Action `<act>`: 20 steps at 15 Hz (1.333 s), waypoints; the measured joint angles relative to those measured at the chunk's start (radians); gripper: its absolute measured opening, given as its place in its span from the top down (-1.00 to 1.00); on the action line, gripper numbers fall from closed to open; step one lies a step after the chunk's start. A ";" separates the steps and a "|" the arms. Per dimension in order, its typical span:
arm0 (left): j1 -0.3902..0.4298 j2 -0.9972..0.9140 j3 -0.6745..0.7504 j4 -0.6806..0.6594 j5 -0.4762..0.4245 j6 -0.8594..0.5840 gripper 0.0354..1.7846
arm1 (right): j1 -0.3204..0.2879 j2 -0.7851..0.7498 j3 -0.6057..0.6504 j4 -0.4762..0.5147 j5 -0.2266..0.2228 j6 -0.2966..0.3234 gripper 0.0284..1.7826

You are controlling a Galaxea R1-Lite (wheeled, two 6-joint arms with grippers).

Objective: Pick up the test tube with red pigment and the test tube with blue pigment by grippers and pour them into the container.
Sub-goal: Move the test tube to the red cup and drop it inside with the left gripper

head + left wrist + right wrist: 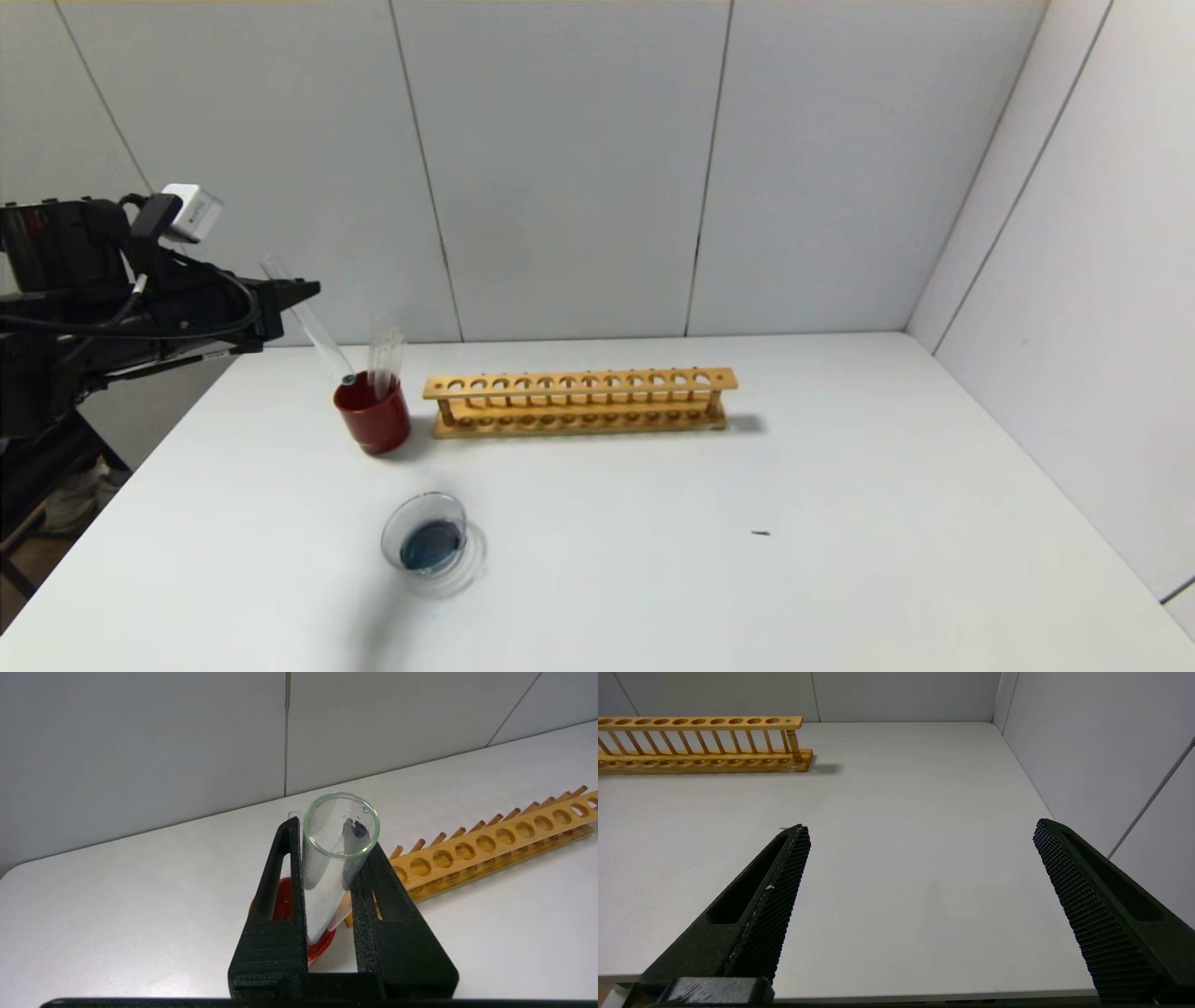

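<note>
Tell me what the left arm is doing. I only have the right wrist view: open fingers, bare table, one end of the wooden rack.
Observer: The left gripper is shut on the test tube with blue pigment, which is tilted with its round end at the rim of the red cup.
Operator: Is there liquid in that tube?
Observer: Only a small teal trace at the round end; the rest of the tube looks clear.
Operator: And the container?
Observer: The container stands on the table nearer the robot than the cup, with dark blue liquid in it.
Operator: Where is the red tube?
Observer: I see none. The cup holds only colourless tubes.
</note>
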 joint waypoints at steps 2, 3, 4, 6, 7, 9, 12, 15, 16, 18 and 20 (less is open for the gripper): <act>0.000 0.020 -0.012 -0.002 0.000 0.006 0.68 | 0.000 0.000 0.000 0.000 0.000 0.000 -0.96; 0.001 0.033 -0.020 -0.003 0.000 0.006 0.68 | 0.000 0.000 0.000 0.000 0.000 0.000 -0.96; 0.001 0.045 -0.027 -0.003 0.000 0.006 0.68 | 0.000 0.000 0.000 0.000 0.000 0.000 -0.96; 0.000 0.070 -0.039 -0.003 0.001 0.011 0.68 | 0.000 0.000 0.000 0.000 0.000 0.000 -0.96; 0.000 0.082 -0.046 -0.006 0.000 0.017 0.68 | 0.000 0.000 0.000 0.000 0.000 0.000 -0.96; 0.002 0.108 -0.056 -0.013 0.000 0.020 0.68 | 0.000 0.000 0.000 0.000 0.000 0.000 -0.96; 0.003 0.143 -0.065 -0.026 0.000 0.030 0.68 | 0.000 0.000 0.000 0.000 0.000 0.000 -0.96; 0.005 0.173 -0.065 -0.028 -0.001 0.067 0.68 | 0.000 0.000 0.000 0.000 0.000 0.000 -0.96; 0.006 0.182 -0.065 -0.029 -0.001 0.069 0.68 | 0.000 0.000 0.000 0.000 0.000 0.000 -0.96; 0.006 0.194 -0.066 -0.039 -0.001 0.068 0.68 | 0.000 0.000 0.000 0.000 0.000 0.000 -0.96; 0.005 0.200 -0.066 -0.049 -0.001 0.069 0.68 | 0.000 0.000 0.000 0.000 0.000 0.000 -0.96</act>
